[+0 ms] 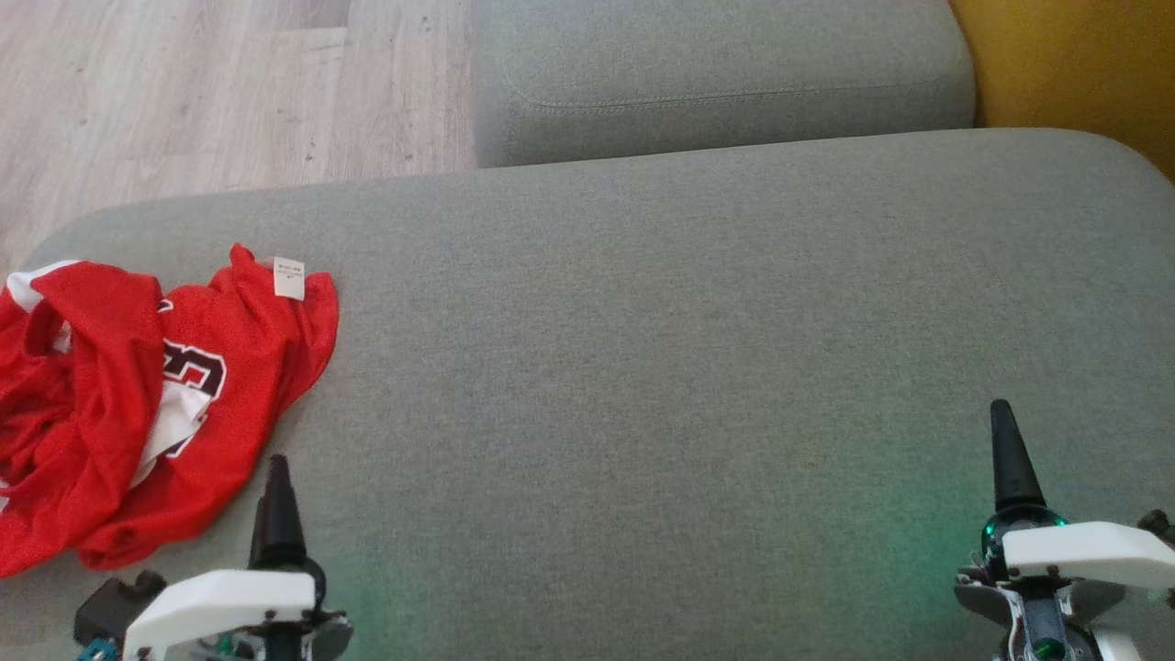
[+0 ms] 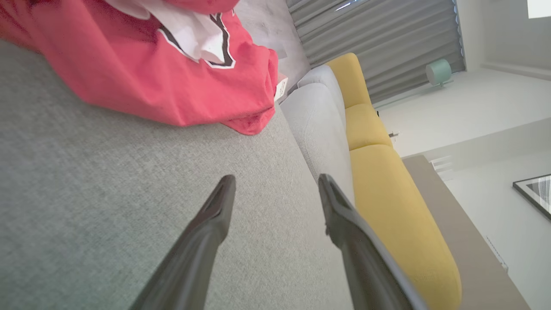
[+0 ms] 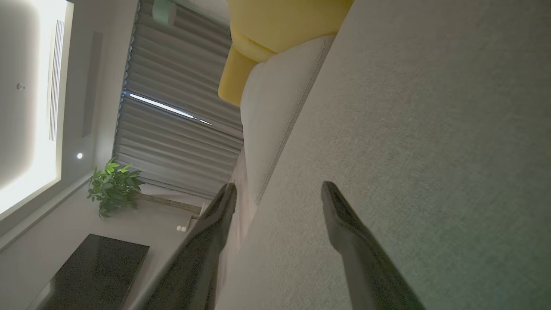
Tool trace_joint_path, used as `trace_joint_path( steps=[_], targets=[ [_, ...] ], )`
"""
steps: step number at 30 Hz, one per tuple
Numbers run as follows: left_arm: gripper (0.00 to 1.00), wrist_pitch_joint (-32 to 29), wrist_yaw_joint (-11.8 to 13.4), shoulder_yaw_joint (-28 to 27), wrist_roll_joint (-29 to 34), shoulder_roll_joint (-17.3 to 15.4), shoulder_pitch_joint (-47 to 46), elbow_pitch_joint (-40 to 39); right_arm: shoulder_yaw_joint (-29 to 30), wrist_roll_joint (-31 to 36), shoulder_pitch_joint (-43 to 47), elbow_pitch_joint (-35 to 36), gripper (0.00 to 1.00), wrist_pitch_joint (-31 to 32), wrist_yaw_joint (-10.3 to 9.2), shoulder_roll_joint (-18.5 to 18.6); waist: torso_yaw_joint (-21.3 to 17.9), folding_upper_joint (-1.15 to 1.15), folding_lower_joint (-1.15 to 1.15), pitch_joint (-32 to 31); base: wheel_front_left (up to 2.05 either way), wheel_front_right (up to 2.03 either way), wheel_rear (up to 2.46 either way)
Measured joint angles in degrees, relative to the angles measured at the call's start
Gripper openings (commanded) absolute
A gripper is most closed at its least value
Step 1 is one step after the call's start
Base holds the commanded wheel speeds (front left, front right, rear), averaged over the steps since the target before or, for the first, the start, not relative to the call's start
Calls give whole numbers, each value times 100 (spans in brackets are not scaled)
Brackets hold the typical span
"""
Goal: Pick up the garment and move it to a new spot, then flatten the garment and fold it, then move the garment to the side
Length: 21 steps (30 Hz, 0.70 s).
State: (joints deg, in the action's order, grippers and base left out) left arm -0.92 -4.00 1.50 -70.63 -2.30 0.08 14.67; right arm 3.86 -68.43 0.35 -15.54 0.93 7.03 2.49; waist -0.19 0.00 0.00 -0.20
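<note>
At the far left, a red sports jersey (image 1: 110,404) is lying crumpled on the grey sofa cushion (image 1: 688,367). It is bunching over itself, with dark-edged white lettering showing and a white care tag (image 1: 289,278) sitting at its upper right edge. Part of it is running off the head view's left side. Just right of its near hem, the left gripper (image 1: 277,487) is hovering with its jaws standing wide apart and holding nothing. The left wrist view shows its fingers close to the cloth but apart from it.

The jersey is looking thin, light and floppy, probably a slick mesh that will be sagging and sliding once raised. Pinching a doubled fold or the hem nearest those fingers seems the surest hold. At the far right, the right gripper (image 1: 1005,431) is sitting fully spread and empty, well apart from the jersey.
</note>
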Motion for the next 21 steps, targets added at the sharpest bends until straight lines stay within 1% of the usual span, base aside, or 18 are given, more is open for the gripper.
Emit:
trace_joint_path(
  steps=[5,9,21],
  targets=[
    [100,59,57,115,461,0,0,-57,-12,442,21,63,100,-85,0,0,-1,0,0,-10,0,0,0],
    [100,153,170,235,810,0,1,-108,-31,775,36,92,100,-152,0,0,-8,0,0,-19,0,0,0],
    [100,341,364,420,1557,-2,1,-246,-177,1679,46,181,100,-348,1,0,-20,0,0,-54,0,0,0]
  ],
)
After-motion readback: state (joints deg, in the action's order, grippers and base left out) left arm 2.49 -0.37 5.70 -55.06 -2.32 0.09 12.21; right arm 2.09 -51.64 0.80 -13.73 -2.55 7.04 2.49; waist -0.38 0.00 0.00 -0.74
